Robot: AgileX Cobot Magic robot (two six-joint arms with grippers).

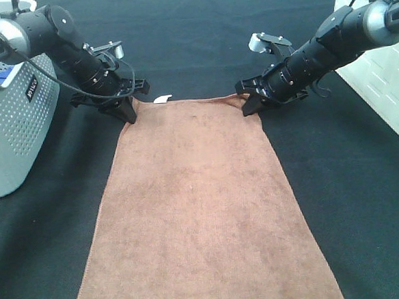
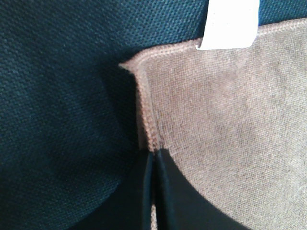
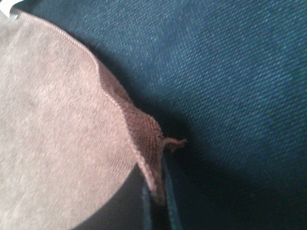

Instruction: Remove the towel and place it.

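The long brown plush towel (image 1: 204, 211) is clamped by its thin hem only in the left gripper (image 1: 125, 112) and right gripper (image 1: 249, 105), so slippage on lifting is judged possible.

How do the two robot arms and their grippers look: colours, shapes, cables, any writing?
The left arm and right arm are round black segments with silver-grey joint housings; the left housing reads "PiPER". Thin black cables loop along both. The left gripper and right gripper have black, tapering fingers.
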